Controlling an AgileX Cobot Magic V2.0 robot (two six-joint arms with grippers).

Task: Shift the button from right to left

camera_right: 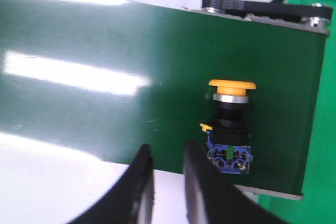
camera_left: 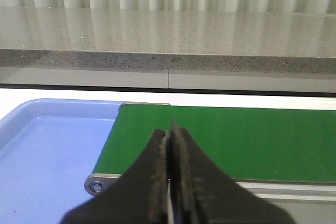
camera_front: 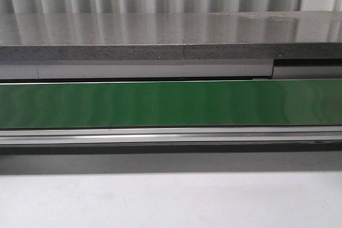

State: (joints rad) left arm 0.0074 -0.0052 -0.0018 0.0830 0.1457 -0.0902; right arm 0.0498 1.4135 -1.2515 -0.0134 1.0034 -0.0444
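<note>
The button (camera_right: 230, 127) lies on its side on the green belt (camera_right: 105, 51) in the right wrist view, near the belt's end. It has a yellow-orange head, a black body and a blue contact block. My right gripper (camera_right: 167, 153) is open with a narrow gap and empty, beside the button's contact block and apart from it. My left gripper (camera_left: 169, 135) is shut and empty, over the other end of the green belt (camera_left: 252, 135). Neither gripper nor the button shows in the front view, only the belt (camera_front: 171, 102).
A blue tray (camera_left: 47, 150) sits just past the belt's end by the left gripper. A green bin (camera_right: 320, 129) lies past the belt's end by the button. A grey stone shelf (camera_front: 160, 36) runs behind the belt. White table (camera_front: 160, 201) lies in front.
</note>
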